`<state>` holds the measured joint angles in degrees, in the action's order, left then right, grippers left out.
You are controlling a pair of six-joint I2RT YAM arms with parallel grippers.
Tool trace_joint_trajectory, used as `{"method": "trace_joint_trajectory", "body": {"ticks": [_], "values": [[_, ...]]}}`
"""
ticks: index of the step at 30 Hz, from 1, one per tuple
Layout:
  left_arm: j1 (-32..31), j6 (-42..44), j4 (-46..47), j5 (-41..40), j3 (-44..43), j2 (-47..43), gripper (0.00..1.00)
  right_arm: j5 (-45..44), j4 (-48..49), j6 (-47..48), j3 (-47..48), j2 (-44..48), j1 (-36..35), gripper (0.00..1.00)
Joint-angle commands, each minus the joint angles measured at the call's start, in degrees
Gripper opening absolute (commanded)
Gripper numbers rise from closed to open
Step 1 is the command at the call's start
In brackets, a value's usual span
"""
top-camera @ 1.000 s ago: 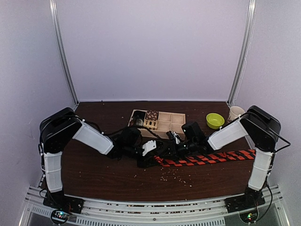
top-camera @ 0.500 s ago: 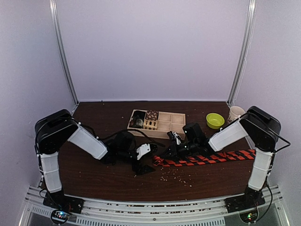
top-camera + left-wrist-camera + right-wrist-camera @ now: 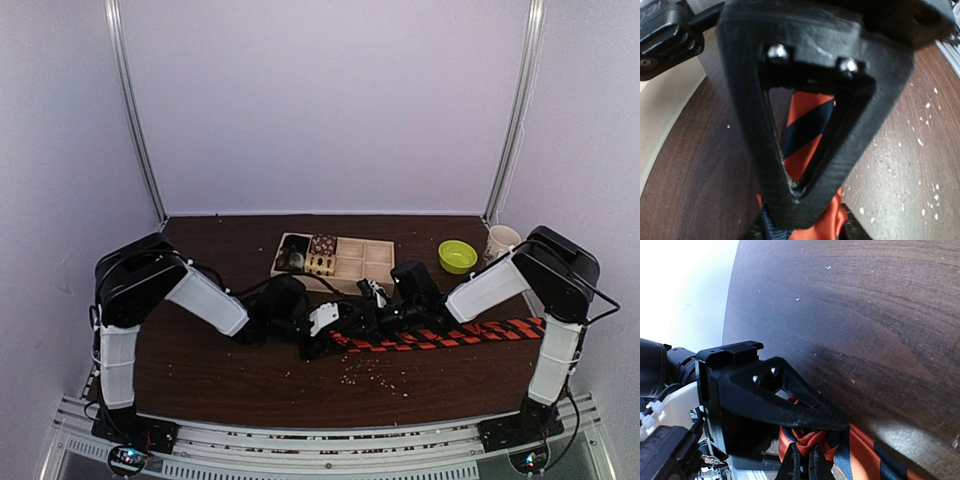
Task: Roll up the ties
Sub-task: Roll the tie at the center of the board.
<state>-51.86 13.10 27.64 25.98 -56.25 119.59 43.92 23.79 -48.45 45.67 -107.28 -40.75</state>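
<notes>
Left tool point(image 3: 325, 343) has moved back toward 3 o'clock, reaching the end of the red-orange and black striped fabric necktie point(image 3: 450, 334); its grip is unclear. Right tool point(image 3: 366, 321) stays clenched on it.

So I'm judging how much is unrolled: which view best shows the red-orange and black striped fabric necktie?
Top external: the striped necktie stretches rightward, most of its length visible. Left wrist shows only a short patch; right wrist only its bunched end.
</notes>
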Motion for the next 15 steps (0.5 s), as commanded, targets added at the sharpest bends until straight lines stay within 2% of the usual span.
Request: {"method": "trace_joint_trajectory", "body": {"ticks": [1, 3, 5, 7, 9, 11, 15], "values": [[1.0, 2.7, -8.0, -2.2, 4.5, -2.3, 0.33, -0.2, -0.9, -0.9, -0.7, 1.6, -0.1, 0.0], [1.6, 2.9, -7.9, -2.2, 7.2, -3.8, 0.26, -0.2, -1.1, -1.0, -0.3, 0.9, -0.4, 0.0], [2.0, 3.1, -7.8, -2.4, 8.9, -4.7, 0.25, -0.2, -1.2, -0.7, -0.2, -0.3, -0.7, 0.0], [2.0, 3.4, -7.8, -2.2, 9.3, -5.0, 0.32, -0.5, -1.0, 0.0, -0.4, -1.9, -0.7, 0.0], [2.0, 2.9, -6.2, -1.7, 9.8, -5.1, 0.48, -1.1, -1.6, 1.5, -0.4, -3.8, -0.7, 0.0], [2.0, 1.9, -2.6, -1.0, 11.0, -5.4, 0.58, -1.8, -1.7, 2.2, -0.6, -5.6, -0.7, 0.0], [2.5, -0.4, 3.7, -0.6, 13.7, -6.3, 0.64, -2.5, -0.8, 2.7, -1.6, -6.4, -0.6, 0.0]]}}
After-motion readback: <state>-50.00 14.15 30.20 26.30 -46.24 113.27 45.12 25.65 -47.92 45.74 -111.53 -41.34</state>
